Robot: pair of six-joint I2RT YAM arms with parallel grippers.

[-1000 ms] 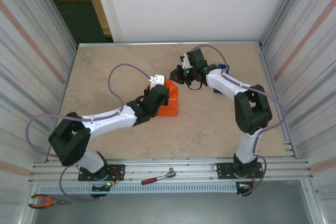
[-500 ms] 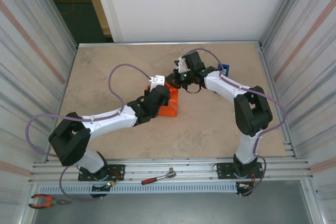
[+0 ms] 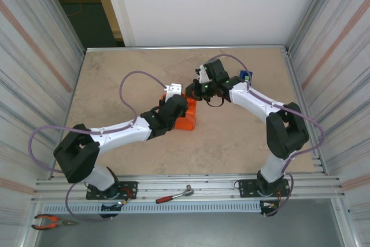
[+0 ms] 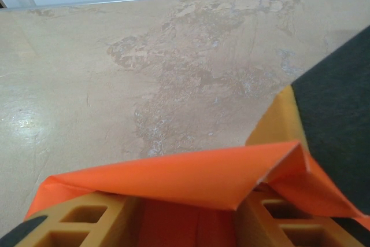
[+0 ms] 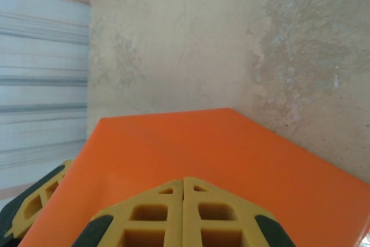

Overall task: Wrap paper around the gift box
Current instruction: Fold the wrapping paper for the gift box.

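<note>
Right end effector (image 5: 184,182) neared the paper (image 3: 188,118).

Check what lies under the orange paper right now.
Only the paper itself shows, folded into a box-shaped parcel on the table. Whatever it wraps is fully covered, so no box pattern can be seen.

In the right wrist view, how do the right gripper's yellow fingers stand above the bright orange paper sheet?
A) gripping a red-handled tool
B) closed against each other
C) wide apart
B: on the right gripper the fingertips meet with no gap, over the bright orange paper sheet.
</note>
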